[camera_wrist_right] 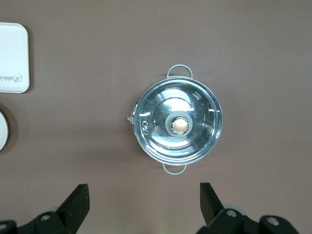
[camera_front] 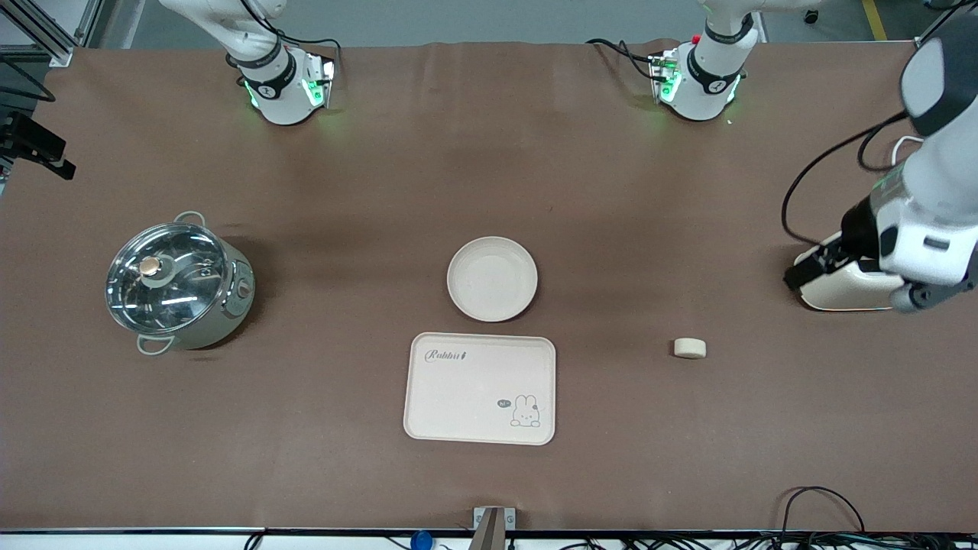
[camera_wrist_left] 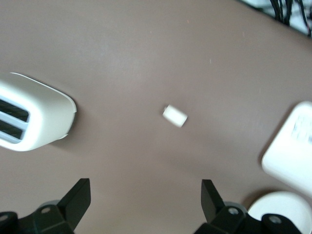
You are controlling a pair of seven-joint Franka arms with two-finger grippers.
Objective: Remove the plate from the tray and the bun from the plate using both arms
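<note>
judging from the layout, both removals look done: plate (camera_front: 492, 278) sits empty on the table (camera_front: 611, 191), just off the tray (camera_front: 480, 388) and farther from the front camera, with the tray bare. bun (camera_front: 690, 348) lies alone on the table, well apart from both, toward the left arm's end, near a white toaster (camera_front: 844, 289). left end effector (camera_wrist_left: 145, 204) hangs over the table by the toaster, fingers wide apart and empty, bun in sight below in its wrist view. right end effector (camera_wrist_right: 144, 207) hovers high over a lidded steel pot (camera_wrist_right: 177, 125) at the right arm's end, fingers likewise spread and holding nothing. nothing left to grasp, it seems; next move probably calls only for drawing both arms clear without nudging bun, toaster or pot.
</note>
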